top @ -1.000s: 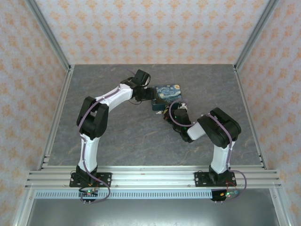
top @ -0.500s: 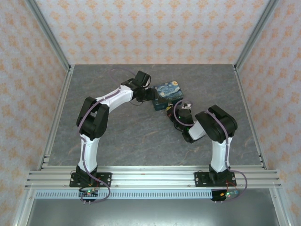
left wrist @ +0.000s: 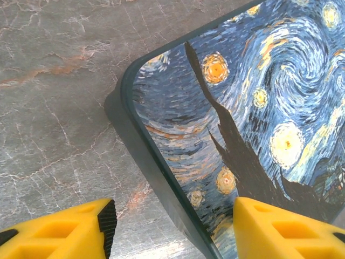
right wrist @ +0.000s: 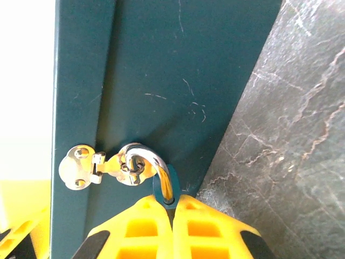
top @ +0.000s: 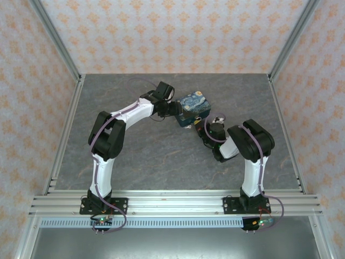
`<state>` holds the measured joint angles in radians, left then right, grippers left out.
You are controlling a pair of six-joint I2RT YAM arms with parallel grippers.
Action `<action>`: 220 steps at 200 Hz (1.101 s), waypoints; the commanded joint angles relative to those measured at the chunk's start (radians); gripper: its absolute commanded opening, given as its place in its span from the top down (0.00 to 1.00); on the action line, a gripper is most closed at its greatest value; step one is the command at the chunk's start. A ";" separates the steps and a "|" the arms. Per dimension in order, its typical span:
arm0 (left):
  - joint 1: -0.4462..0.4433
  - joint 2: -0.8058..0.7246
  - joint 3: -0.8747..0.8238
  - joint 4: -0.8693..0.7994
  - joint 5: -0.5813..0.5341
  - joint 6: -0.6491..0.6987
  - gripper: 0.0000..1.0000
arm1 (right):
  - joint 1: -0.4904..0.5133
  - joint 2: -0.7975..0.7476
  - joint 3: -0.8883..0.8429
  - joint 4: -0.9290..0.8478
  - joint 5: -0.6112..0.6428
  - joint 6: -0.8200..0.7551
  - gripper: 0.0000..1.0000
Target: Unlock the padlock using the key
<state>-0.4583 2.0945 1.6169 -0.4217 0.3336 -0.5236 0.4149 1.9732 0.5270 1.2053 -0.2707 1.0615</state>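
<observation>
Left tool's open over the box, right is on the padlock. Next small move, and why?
Probably close the left tool on the edge of the box that it straddles. The right tool is shut on the padlock, whose shackle is hooked through the hasp, so any pull or twist there would likely drag the unbraced box.

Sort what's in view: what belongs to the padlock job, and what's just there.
Job:
- padlock, its shackle through the hasp
- box
- right gripper, shut on the padlock
- left gripper, open at the box's corner

Just there:
- table
- walls
- frame
</observation>
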 commanded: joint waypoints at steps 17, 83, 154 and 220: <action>0.000 0.081 -0.038 -0.184 -0.047 0.018 0.43 | -0.053 0.018 0.011 0.062 0.016 0.063 1.00; 0.001 0.083 -0.032 -0.192 -0.046 0.027 0.43 | -0.118 -0.038 0.037 -0.180 -0.122 -0.012 1.00; 0.001 0.093 -0.006 -0.216 -0.048 0.043 0.44 | -0.140 -0.117 0.164 -0.607 -0.182 -0.206 1.00; 0.002 0.104 0.007 -0.228 -0.046 0.043 0.44 | -0.139 -0.164 0.246 -0.904 -0.129 -0.357 1.00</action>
<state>-0.4583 2.1166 1.6554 -0.4442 0.3412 -0.5213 0.2955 1.8275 0.7689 0.5060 -0.4824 0.7841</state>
